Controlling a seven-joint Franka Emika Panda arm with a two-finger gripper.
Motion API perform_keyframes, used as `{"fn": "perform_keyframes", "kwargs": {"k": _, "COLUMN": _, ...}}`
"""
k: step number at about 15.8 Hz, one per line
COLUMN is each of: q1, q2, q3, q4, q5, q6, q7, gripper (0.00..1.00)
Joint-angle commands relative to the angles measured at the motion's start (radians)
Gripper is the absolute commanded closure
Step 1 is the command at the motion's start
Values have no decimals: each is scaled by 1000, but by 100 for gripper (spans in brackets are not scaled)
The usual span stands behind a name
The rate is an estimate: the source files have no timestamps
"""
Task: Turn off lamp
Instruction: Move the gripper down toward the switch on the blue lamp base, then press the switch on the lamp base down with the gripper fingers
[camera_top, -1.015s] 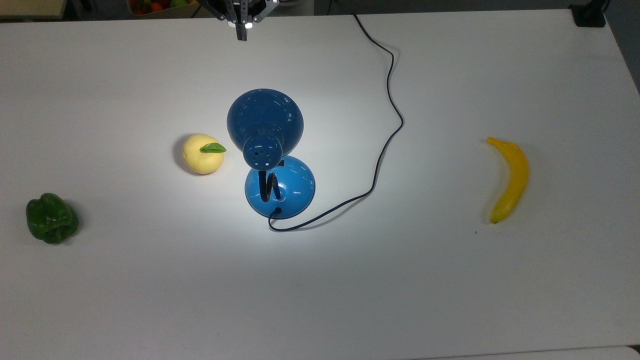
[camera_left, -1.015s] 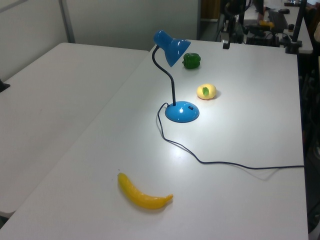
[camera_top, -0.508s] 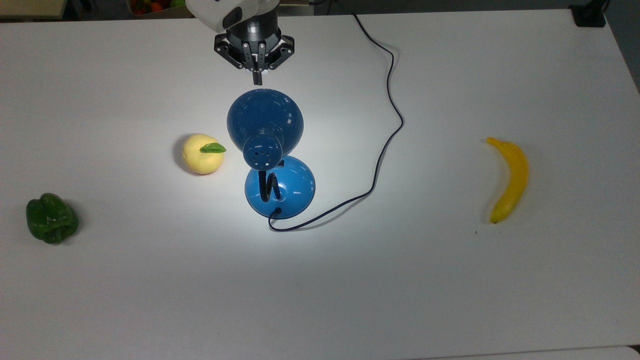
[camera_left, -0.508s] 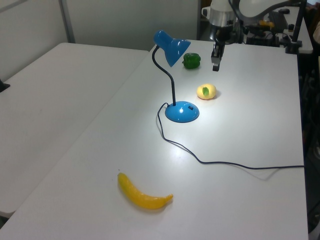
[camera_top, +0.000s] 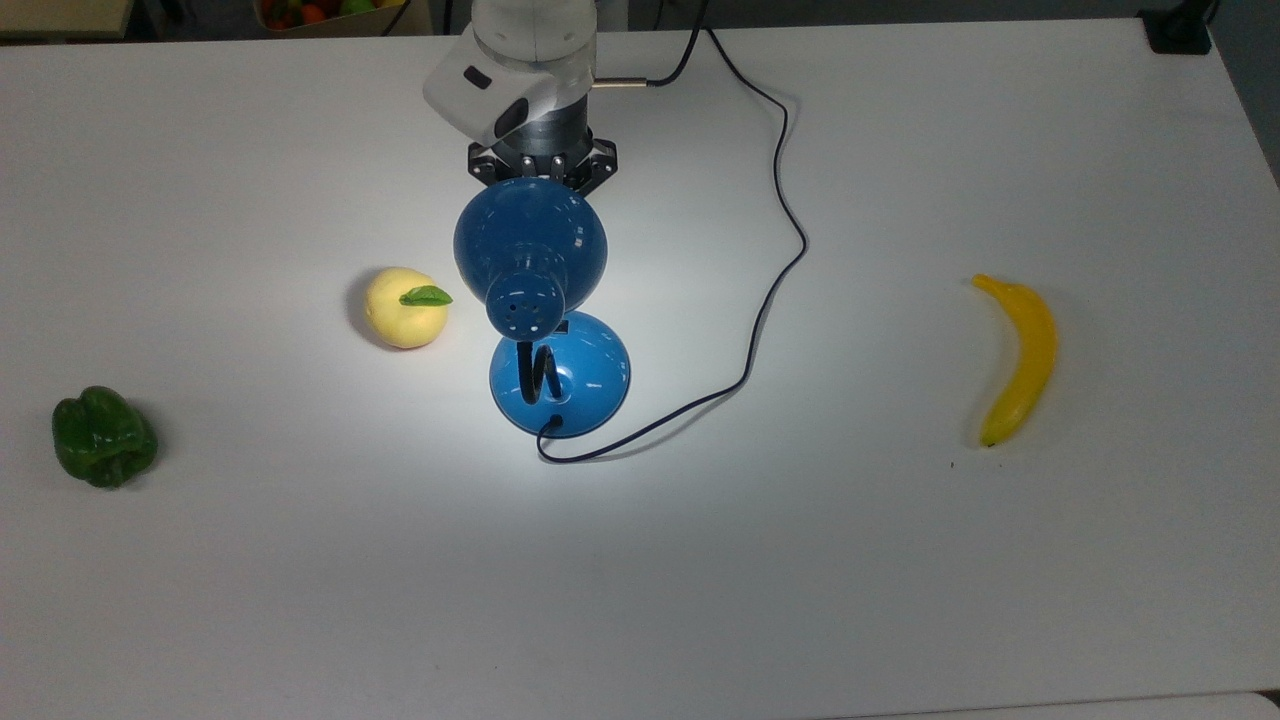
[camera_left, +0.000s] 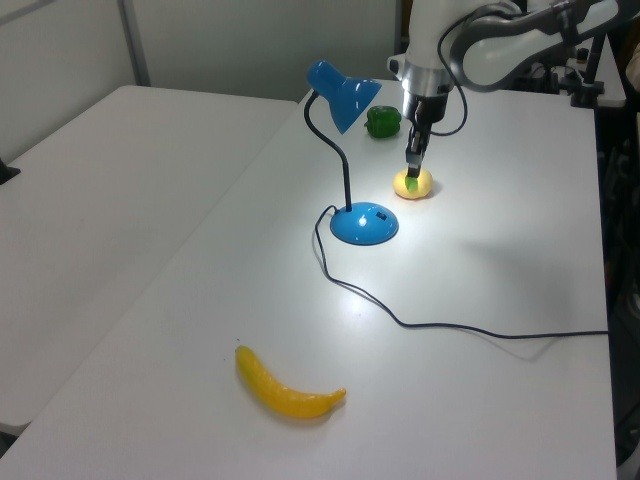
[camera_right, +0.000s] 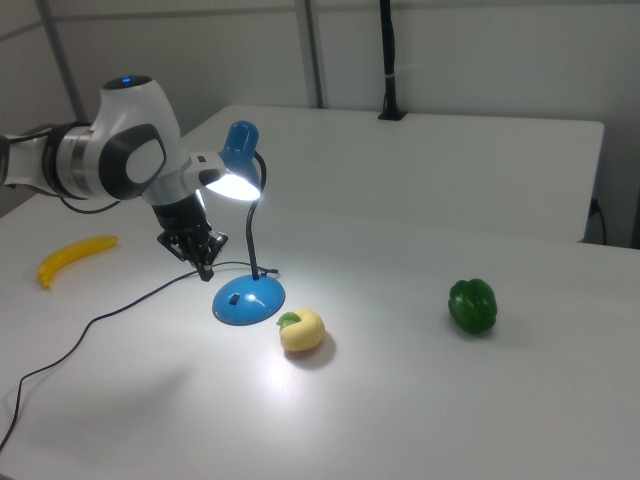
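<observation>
In the top view, the lamp (camera_top: 531, 252) stands mid-table (camera_top: 900, 560), lit, its dome shade covering the gripper's tips just below the arm's wrist (camera_top: 542, 160); the yellow fruit (camera_top: 404, 307) lies below and to the top view's left of the wrist, the banana (camera_top: 1020, 358) well off to the top view's right. In the left view, the gripper (camera_left: 413, 162) points down, fingers pressed together, just above the yellow fruit (camera_left: 413, 184), with the lamp base (camera_left: 364, 224) below and to the left view's left. In the right view, the gripper (camera_right: 205, 268) hangs just beside the lamp base (camera_right: 248, 300), on the right view's left, under the glowing shade, with the green pepper (camera_right: 472, 305) well apart.
</observation>
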Motion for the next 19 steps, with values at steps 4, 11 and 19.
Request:
{"fn": "perform_keyframes", "kwargs": {"k": 4, "q1": 7, "q2": 70, "q3": -3, "q4": -13, "q5": 2, "q6": 138, "q7": 43, "gripper": 100}}
{"fn": "perform_keyframes", "kwargs": {"k": 11, "q1": 1, "q2": 127, "q3": -3, "q4": -7, "q5": -2, "q6": 224, "q7": 71, "gripper": 100}}
{"fn": "perform_keyframes", "kwargs": {"k": 19, "q1": -7, "q2": 110, "q3": -3, "q4": -30, "q5": -7, "q6": 214, "q7": 70, "gripper": 100}}
